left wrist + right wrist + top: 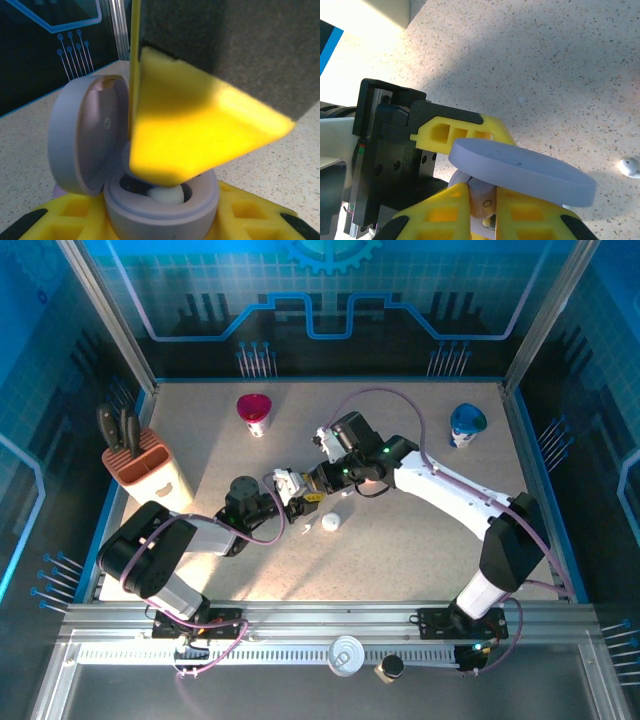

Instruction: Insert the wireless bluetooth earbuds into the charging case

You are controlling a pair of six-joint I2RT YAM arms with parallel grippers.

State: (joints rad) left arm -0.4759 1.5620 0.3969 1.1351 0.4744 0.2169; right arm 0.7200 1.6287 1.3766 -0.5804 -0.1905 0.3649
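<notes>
One earbud (pixel 167 194) is mostly hidden: only a white rounded bit shows low in the well of the charging case (pixel 160 212), under a wide yellow finger (pixel 200 130) of the right claw (pixel 482 192). That claw's fingers stand almost together, nipping the pale piece. The case itself is cut off at the bottom of the left wrist view; its lilac lid (pixel 82 135) stands up, hinged open. The left claw (pixel 160 225) grips the case body between its yellow fingers, a little left of the worktop's (pixel 420 540) middle.

Two more earbuds lie loose on the worktop, just nearer the near edge, so three can be counted. Beside them sits one white rounded piece (pixel 330 523), too small to identify. Further out stand one knife block (pixel 145 470) by the left edge and two cups, a pink-topped cup (pixel 255 412) and a blue-topped cup (pixel 467 425), toward the far edge.
</notes>
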